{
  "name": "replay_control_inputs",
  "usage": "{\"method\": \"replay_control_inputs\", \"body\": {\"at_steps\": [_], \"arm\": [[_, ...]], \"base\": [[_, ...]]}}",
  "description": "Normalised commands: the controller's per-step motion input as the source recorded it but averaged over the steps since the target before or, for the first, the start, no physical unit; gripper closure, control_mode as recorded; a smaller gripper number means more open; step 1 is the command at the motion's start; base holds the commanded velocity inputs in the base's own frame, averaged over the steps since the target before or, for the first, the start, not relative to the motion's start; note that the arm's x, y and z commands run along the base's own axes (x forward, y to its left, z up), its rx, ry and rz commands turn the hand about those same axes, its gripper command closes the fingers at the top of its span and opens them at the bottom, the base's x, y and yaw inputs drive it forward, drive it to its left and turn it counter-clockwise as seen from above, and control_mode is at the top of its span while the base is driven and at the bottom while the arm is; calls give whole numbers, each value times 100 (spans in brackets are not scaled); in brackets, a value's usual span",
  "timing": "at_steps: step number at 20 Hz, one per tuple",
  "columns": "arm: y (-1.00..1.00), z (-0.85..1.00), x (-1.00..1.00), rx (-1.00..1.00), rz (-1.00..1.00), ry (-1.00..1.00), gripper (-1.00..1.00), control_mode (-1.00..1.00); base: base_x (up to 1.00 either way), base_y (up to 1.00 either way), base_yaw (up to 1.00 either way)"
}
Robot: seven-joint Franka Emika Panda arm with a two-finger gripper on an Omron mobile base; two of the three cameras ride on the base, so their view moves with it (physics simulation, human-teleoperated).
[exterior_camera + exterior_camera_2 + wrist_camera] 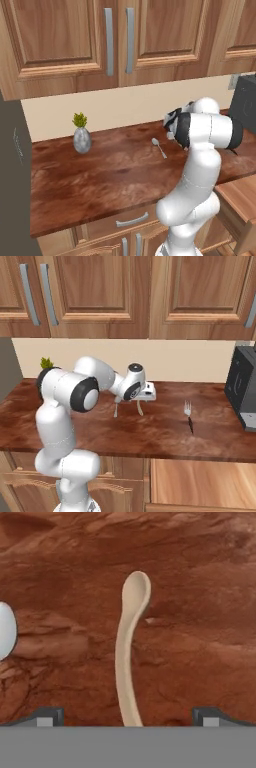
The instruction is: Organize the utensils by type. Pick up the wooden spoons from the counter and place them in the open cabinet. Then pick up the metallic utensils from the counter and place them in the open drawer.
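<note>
A pale beige wooden spoon (127,657) lies on the dark reddish counter (200,612), its bowl pointing away from me. My gripper (129,717) hangs just above it, open, with a fingertip on each side of the handle and nothing held. From the right base view, the gripper (142,401) points down over the beige spoon (140,409). A grey metal spoon (159,148) lies close beside it, and its bowl (5,631) shows at the hand view's left edge. The open drawer (200,481) sits below the counter at the right. The open cabinet is out of view.
A fork (188,415) with a dark handle lies further right on the counter. A black appliance (242,388) stands at the right end. A grey vase with a small plant (81,136) stands at the back left. Wall cabinets (65,40) with shut doors hang above.
</note>
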Motion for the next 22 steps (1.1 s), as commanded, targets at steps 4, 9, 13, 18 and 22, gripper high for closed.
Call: {"method": "replay_control_inputs", "body": {"at_steps": [4, 9, 13, 18, 22], "arm": [[0, -45, 51, 0, 0, 5, -100, -100], [-6, -33, 52, 0, 0, 2, -100, -100], [-6, -31, 22, 0, 0, 0, -100, -100], [-1, -37, 0, 0, 0, 0, -100, -100], [0, -49, -10, 0, 0, 0, 100, -100]], "base": [[0, 0, 0], [0, 0, 0], [0, 0, 0], [0, 0, 0], [0, 0, 0]]}}
